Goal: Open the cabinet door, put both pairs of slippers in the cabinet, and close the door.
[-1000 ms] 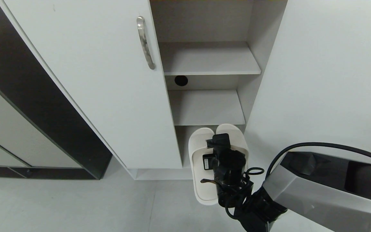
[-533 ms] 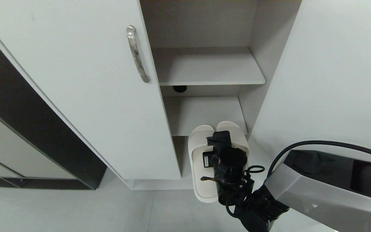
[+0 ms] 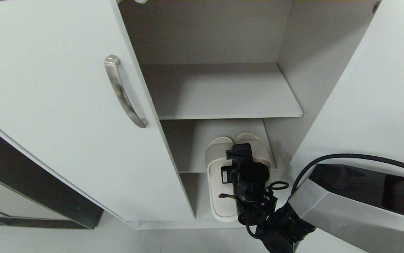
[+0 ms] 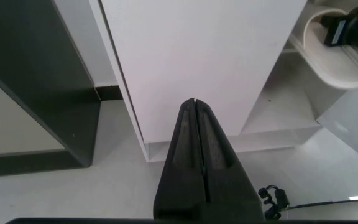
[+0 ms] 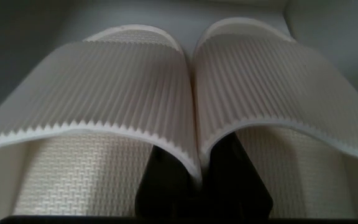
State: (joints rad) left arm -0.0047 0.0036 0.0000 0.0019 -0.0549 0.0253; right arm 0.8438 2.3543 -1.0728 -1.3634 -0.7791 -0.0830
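On your far left a dark panel [image 3: 30, 175] stands beside the cabinet. Next to it the left cabinet door [image 3: 65, 116] is shut, its curved metal handle [image 3: 124, 93] near the free edge. Your left gripper [image 4: 194, 106] hangs low over the floor [image 4: 73, 193], near the bottom corner of that door. Its fingers are pressed flat together and hold nothing.

Past the door's edge the cabinet stands open. The upper shelf [image 3: 219, 91] is the widest surface, the lower shelf [image 3: 205, 140] sits beneath it, and the bottom compartment lies under that.

The white slippers [image 3: 219, 189] sit side by side in this opening, toes pointing into the cabinet. From the head camera the toes overlap the front of the lower shelf and the heels lie over the front edge of the bottom board. How high they hang you cannot tell.

Your right gripper [image 3: 239, 153] carries them. Its two dark fingers [image 5: 241, 180] are slipped under the ribbed straps where the pair meets, one in each slipper, clamping the two inner strap edges together.

The lower shelf's front edge lies close behind the toes. The cabinet's right wall is just beside the right slipper, and the shut door flanks the left.

A black cable [image 3: 345, 156] arches over the right arm. Farthest right stands a plain white panel [image 3: 381, 98].
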